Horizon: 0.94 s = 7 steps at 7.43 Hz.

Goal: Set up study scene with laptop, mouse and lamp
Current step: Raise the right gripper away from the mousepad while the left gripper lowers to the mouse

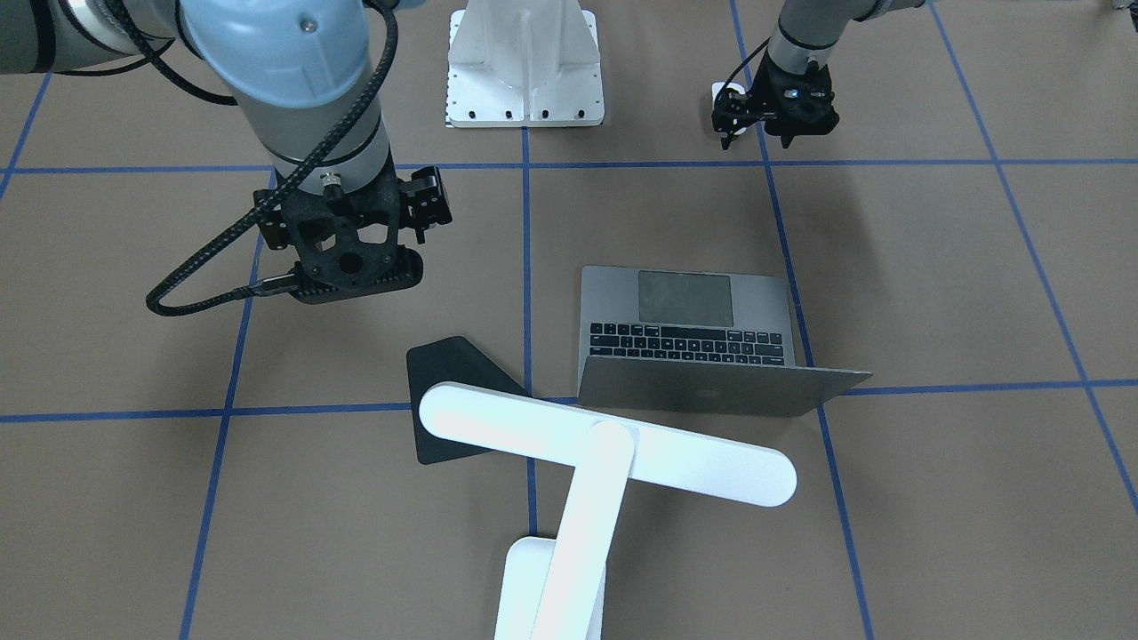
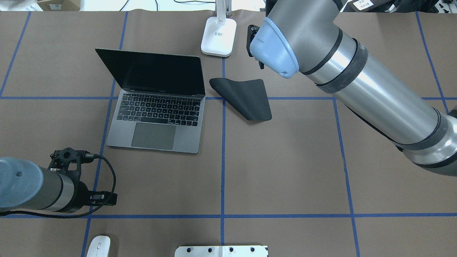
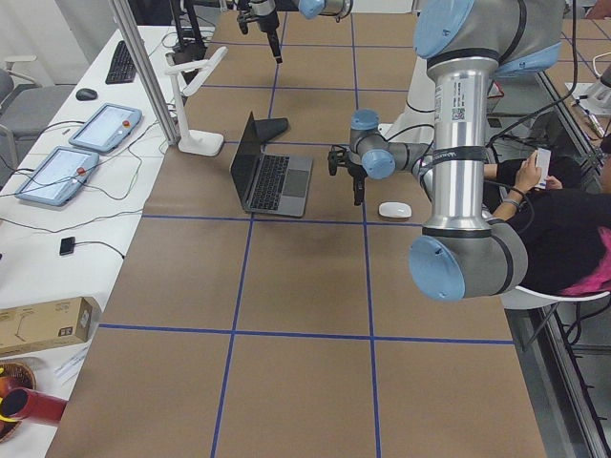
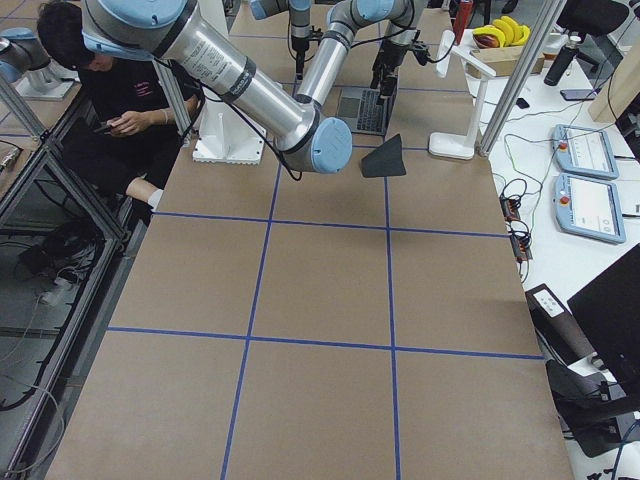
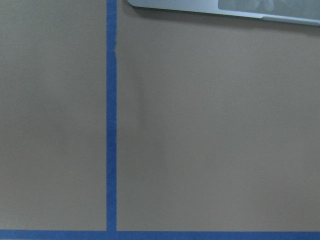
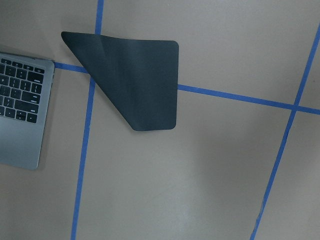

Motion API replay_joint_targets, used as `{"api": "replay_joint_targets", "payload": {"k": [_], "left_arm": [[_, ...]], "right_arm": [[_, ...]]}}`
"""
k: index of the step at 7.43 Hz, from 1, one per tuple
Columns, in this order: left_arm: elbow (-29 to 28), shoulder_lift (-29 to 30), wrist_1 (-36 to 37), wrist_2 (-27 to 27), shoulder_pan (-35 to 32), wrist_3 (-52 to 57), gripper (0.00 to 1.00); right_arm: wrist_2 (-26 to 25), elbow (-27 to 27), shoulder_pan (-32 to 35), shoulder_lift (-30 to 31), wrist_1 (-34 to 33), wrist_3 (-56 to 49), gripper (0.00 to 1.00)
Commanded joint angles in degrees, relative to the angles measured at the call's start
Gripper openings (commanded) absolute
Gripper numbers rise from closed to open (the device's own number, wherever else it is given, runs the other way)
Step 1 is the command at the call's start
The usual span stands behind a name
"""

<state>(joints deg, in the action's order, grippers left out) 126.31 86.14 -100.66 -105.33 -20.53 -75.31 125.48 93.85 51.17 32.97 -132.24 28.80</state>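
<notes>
- One thing sits out of place: the mouse [image 2: 99,247] lies at the table edge nearest the robot, left of the white pedestal [image 2: 221,251]. It is well apart from the black pad [image 2: 246,96], where it likely belongs.
- Left gripper [image 1: 758,138] hangs near it, fingers spread and empty, seemingly placed to collect it.
- Laptop [image 2: 157,117] stands open mid-table, screen facing the robot as for a seated user.
- Right gripper [image 1: 356,284] hovers near the pad; its fingers are spread wide.
- Lamp [image 1: 605,444] stands farthest, head reaching towards laptop and pad, probably to light both.
</notes>
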Motion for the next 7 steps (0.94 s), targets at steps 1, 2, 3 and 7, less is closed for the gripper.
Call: {"api": "replay_joint_targets", "payload": {"k": [1,2,3,7], "left_arm": [[-0.8,-0.4,-0.2,0.1,2.2,-0.5,1.00],[-0.7,-1.1,-1.2,0.1,4.0,-1.2,1.00],[-0.6,-3.9,-5.2,-0.2,5.5,-1.3,1.00],[-0.9,-6.7,-8.9,-1.9,11.2,-4.1,1.00]], "right_arm": [[-0.4,8.3,0.2,4.7,1.8,-0.4,1.00],[-0.4,13.2,0.2,8.0,1.9,-0.8,1.00],[-0.8,14.0,0.2,8.8,1.9,-1.4,1.00],[-3.2,14.2,0.2,10.0,1.9,-6.8,1.00]]}}
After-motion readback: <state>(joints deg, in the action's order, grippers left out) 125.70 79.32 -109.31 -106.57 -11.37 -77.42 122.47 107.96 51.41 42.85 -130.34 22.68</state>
